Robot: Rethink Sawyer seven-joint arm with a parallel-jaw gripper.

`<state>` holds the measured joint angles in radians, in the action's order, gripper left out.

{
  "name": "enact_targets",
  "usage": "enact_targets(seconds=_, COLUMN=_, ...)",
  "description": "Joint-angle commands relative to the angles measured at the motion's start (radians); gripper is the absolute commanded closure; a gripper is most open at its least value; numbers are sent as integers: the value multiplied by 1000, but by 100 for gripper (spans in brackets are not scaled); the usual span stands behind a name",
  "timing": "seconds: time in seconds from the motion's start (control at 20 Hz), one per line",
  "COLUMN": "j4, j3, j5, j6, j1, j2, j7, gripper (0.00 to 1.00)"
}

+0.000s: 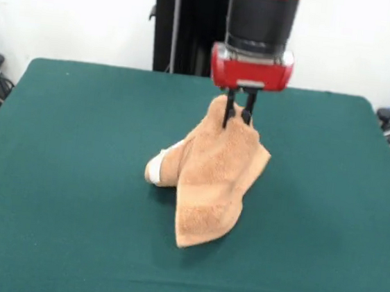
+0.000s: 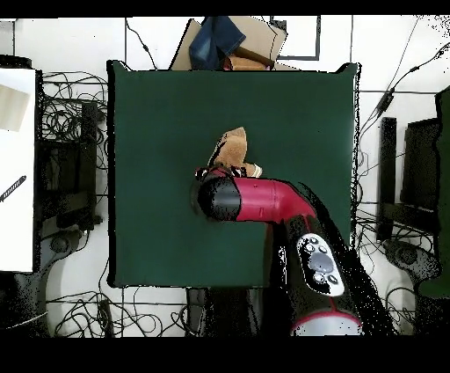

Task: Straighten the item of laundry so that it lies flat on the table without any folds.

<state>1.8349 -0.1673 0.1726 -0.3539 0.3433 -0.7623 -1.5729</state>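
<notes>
The orange-tan towel (image 1: pixel 214 165) hangs bunched from my gripper (image 1: pixel 237 120), which is shut on its top corner. Its lower part drapes down onto the dark green table (image 1: pixel 66 174), with a folded flap and a small white label (image 1: pixel 155 170) sticking out to the left. In the overhead view the towel (image 2: pixel 231 148) shows just beyond the red arm (image 2: pixel 264 201), which hides the gripper and part of the cloth. The towel sits near the middle of the table (image 2: pixel 158 114).
A cardboard box with blue cloth (image 2: pixel 230 42) lies past the table's far edge in the overhead view. Cables and black equipment (image 2: pixel 66 167) surround the table on both sides. A white surface (image 2: pixel 16 167) stands at the left.
</notes>
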Motion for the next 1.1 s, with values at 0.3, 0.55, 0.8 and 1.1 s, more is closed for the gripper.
enact_targets(seconds=0.3, j4=333, j3=-180, j5=-96, j6=-80, j1=197, j2=-248, j7=-48, gripper=100)
enact_targets(seconds=0.55, j4=381, j3=-212, j5=-121, j6=-130, j1=261, j2=-325, j7=-3, gripper=100)
enact_targets(seconds=0.8, j4=470, j3=-256, j5=-163, j6=-132, j1=327, j2=-424, j7=27, gripper=100)
enact_targets(seconds=1.1, j4=530, j3=-295, j5=-187, j6=-121, j1=378, j2=-475, j7=43, gripper=100)
